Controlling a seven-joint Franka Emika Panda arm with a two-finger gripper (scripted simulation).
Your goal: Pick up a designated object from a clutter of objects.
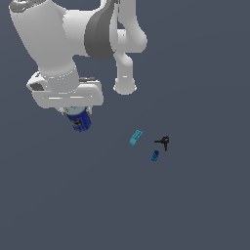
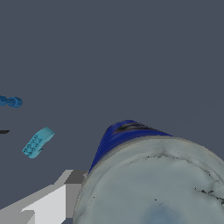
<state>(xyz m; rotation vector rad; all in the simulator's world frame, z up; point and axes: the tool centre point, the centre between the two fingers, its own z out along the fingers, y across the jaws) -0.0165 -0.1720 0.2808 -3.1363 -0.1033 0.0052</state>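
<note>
The dark-blue can (image 1: 81,119) with a pale grey-white top sits under my gripper (image 1: 78,117), held between the fingers and lifted off the grey floor, toward the exterior view's left. In the wrist view the can (image 2: 148,175) takes up the lower right, its pale top close to the camera, with one white finger (image 2: 48,201) beside it. The jaws are shut on the can. The teal rectangular block (image 1: 135,137) lies apart toward the exterior view's right and also shows in the wrist view (image 2: 37,142).
The tiny blue cylinder (image 1: 155,156) and the small black tool with a red tip (image 1: 164,142) lie near the teal block. The cylinder also shows in the wrist view (image 2: 11,102). The white arm (image 1: 73,39) hangs over the exterior view's upper left.
</note>
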